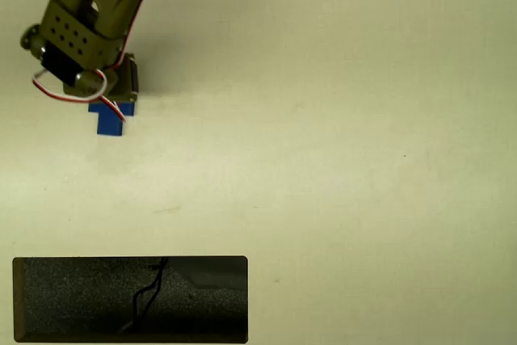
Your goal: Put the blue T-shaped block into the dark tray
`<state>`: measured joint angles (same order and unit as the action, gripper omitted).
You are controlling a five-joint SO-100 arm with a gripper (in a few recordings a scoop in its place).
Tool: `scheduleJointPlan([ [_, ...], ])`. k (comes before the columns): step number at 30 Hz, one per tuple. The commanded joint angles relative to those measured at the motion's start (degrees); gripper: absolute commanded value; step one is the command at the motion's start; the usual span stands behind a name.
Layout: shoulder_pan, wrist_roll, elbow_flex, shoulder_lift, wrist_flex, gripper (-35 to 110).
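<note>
Looking down in the overhead view, I see my gripper over the blue T-shaped block at upper left, well apart from the dark tray below. I cannot tell whether its jaws are parted. The block looks light, rigid, smooth; I'd pinch its crossbar.

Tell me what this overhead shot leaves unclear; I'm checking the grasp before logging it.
- Gripper: the arm's own body covers its fingertips, so open or shut cannot be told.
- Blue T-shaped block: its upper part sits under the gripper; contact unclear.
- Dark tray: its lower edge meets the picture's bottom edge.
- Arm base: cut off at the top edge.
</note>
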<state>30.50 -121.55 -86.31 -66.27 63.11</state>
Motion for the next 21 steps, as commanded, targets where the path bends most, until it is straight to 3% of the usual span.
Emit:
scheduleJointPlan([
  [1,-1.8,4.0,7.9,3.6,1.2,0],
  [4,-2.7,5.4,12.9,7.3,0.5,0],
  [9,-2.5,-5.2,-0.5,0.5,-10.2,0],
  [16,-0.7,-12.4,-15.9,-16.8,-5.6,0],
  [21,7.6,-20.7,-14.2,-19.0,-0.2,0],
])
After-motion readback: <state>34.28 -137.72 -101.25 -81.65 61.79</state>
